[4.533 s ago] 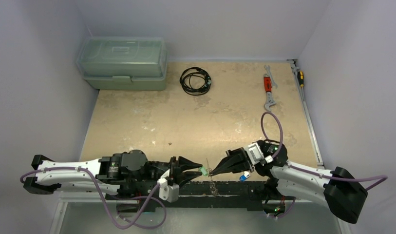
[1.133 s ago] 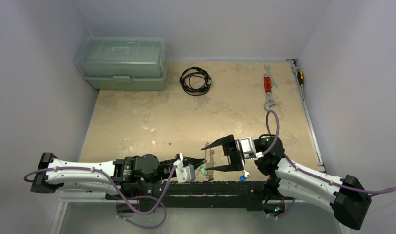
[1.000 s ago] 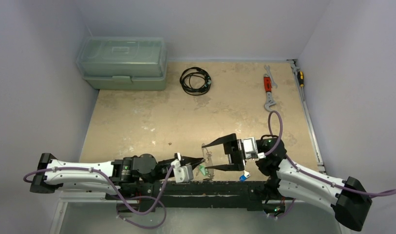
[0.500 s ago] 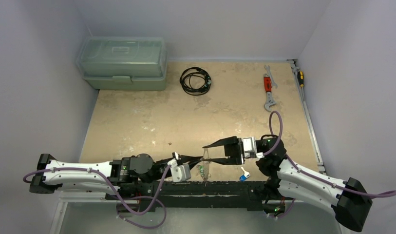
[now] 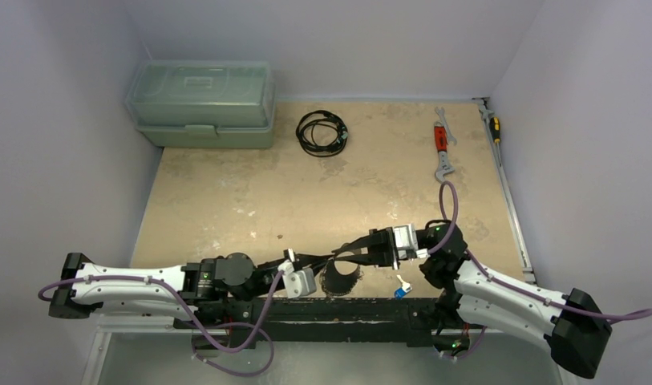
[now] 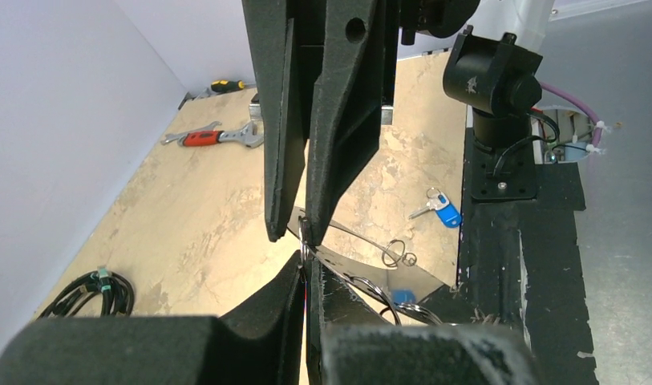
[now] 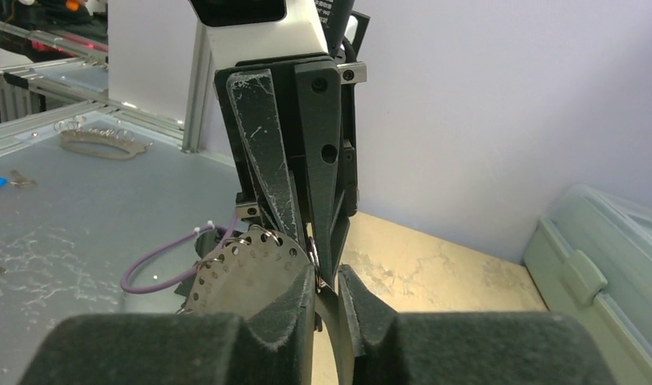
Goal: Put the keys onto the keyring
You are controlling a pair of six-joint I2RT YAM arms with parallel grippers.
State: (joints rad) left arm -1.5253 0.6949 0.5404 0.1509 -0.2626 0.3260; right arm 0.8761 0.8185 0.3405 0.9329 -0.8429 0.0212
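Note:
My left gripper point(image 5: 330, 259) point(image 6: 306, 261) is shut on the keyring point(image 6: 350, 238), a thin silvery wire with a curled end. A half-round metal plate point(image 7: 242, 277) with numbered holes and small split rings hangs beside the grip; from above it is a dark half-disc point(image 5: 341, 279). My right gripper point(image 5: 342, 251) point(image 7: 326, 273) meets the left tip to tip. Its jaws are narrow, with a slim gap on either side of the wire. One of the keys point(image 5: 400, 286) point(image 6: 439, 204), with a blue tag, lies loose on the table near the right arm's base.
A green toolbox point(image 5: 200, 103) stands at the back left, with a black cable coil point(image 5: 321, 132) next to it. A red-handled wrench point(image 5: 441, 148) and a screwdriver point(image 5: 493, 127) lie at the back right. The black base rail point(image 5: 370, 309) runs along the near edge.
The right gripper's jaws have narrowed from wide open to a slim gap around the left gripper's tip. The plate has turned from edge-on to show its flat face from above. The left arm has barely moved.

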